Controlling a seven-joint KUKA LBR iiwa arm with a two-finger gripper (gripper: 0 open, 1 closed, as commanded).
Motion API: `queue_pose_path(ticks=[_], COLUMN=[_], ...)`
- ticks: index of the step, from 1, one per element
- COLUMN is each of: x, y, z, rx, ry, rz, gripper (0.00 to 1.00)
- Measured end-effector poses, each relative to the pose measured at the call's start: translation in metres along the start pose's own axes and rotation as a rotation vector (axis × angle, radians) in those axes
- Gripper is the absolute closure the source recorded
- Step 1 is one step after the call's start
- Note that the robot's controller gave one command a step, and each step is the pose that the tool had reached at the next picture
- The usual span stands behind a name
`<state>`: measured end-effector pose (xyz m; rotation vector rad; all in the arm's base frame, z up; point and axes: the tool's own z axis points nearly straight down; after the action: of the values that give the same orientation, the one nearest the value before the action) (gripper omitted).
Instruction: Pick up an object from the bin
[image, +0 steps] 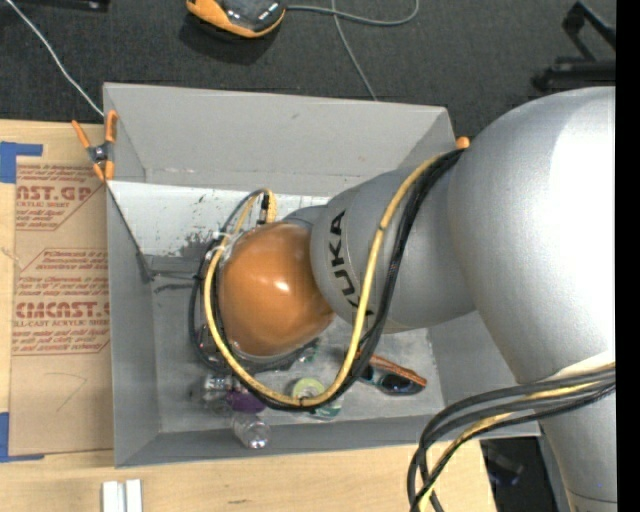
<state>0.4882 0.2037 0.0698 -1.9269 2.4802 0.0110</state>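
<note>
Grey metal bin: one, sheet walls sloping in. The back slope is showing black scuffs and specks.

Working back from the near wall:
- One small clear piece, glassy and rounded, is lying at the foot of the near wall, left of centre.
- Just behind it, one purple piece, small and glossy, is lying beside a dark metallic jumble too small to tell apart.
- To the right, one pale yellow-green ring is lying flat, with one green scrap just beside it.
- Further right, one thin orange-and-dark-blue thing is lying along the floor, partly under the arm; its shape is hard to tell.

Above these, one orange cover, a smooth and glossy dome, is hanging over the left-middle of the bin floor. The tool is sitting beneath it. I cannot tell how far open it is, or whether it has hold of anything. I cannot tell which thing it is over either. The purple piece and the dark jumble are lying nearest, at the cover's near-left edge.

A cable pair, one yellow and one black, is looping round the cover and running up the arm.

The arm is silver-grey, smooth and rounded, and is reaching in from the right. Black letters on the link next to the cover are reading "KUKA".

Beyond the bin, one orange-and-black device is lying on the dark floor, with a thin cord trailing from it.
</note>
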Motion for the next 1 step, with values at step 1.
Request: queue_pose_path(ticks=[1], x=[0.0048], y=[0.0018], z=[-0.0008], rx=[0.004], ry=[-0.006], rz=[0.016], gripper=[1.0])
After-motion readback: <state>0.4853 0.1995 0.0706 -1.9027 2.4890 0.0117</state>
